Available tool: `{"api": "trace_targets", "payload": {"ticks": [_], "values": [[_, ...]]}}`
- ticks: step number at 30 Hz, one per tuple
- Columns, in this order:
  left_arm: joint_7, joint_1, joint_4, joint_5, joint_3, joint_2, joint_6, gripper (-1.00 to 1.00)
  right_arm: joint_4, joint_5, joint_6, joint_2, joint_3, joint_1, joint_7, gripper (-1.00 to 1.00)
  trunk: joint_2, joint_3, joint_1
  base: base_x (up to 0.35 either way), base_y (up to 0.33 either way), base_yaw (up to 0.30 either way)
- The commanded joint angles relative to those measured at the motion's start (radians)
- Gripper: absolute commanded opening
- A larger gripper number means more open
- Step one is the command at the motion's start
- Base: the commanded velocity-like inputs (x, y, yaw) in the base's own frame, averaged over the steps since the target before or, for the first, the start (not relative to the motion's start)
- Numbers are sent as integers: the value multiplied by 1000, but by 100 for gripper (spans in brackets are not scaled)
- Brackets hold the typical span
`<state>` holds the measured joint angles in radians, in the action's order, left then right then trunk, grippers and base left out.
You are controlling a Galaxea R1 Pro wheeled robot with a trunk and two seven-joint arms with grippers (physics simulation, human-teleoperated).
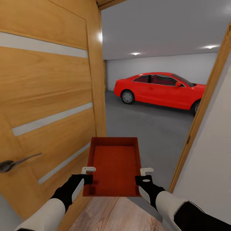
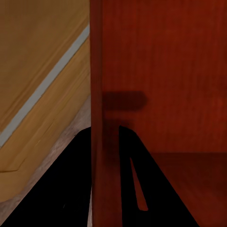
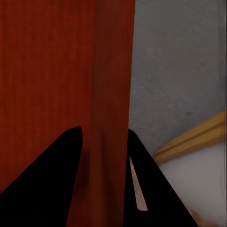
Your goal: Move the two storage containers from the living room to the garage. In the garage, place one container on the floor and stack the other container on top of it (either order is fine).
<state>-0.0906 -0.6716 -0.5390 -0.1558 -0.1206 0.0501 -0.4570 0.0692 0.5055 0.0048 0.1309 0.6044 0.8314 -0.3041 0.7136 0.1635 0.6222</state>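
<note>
- Between the two arms, held out over the doorway threshold, sits one red-orange storage container [image 1: 115,166], open top up, its flat ribbed bottom bare and roughly level.
- On its left long wall the left gripper [image 1: 88,169] is clamped, one black finger [image 2: 52,189] outside the wall and the other inside the bin, as the left wrist view shows.
- On the opposite wall the right gripper [image 1: 147,170] pinches the same way; the right wrist view has a finger [image 3: 42,175] on either side of the red wall.
- Under the near end of the container lies light wood plank floor [image 1: 118,213].
- Just left of the left arm stands the open orange-brown door [image 1: 48,106], with pale frosted strips and a dark lever handle [image 1: 14,163].
- On the right, the wooden door frame [image 1: 200,118] runs up beside a white wall [image 1: 211,160].
- Beyond the container stretches the grey concrete floor [image 1: 144,125] of the garage.
- Farther in, a red car [image 1: 160,89] is parked before the white back wall.
</note>
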Motion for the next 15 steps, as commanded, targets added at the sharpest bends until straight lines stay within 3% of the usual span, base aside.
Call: {"api": "trace_targets", "payload": {"ticks": [1,15], "values": [[-14,-1,-4,28,-1,10,43,-100,-5,27,-2,1,14,1,-99,-100,1,2,0,6,4,-241],[-14,0,-3,28,-1,10,43,-100,-5,27,-2,1,14,1,-99,-100,1,2,0,1,1,-245]]}}
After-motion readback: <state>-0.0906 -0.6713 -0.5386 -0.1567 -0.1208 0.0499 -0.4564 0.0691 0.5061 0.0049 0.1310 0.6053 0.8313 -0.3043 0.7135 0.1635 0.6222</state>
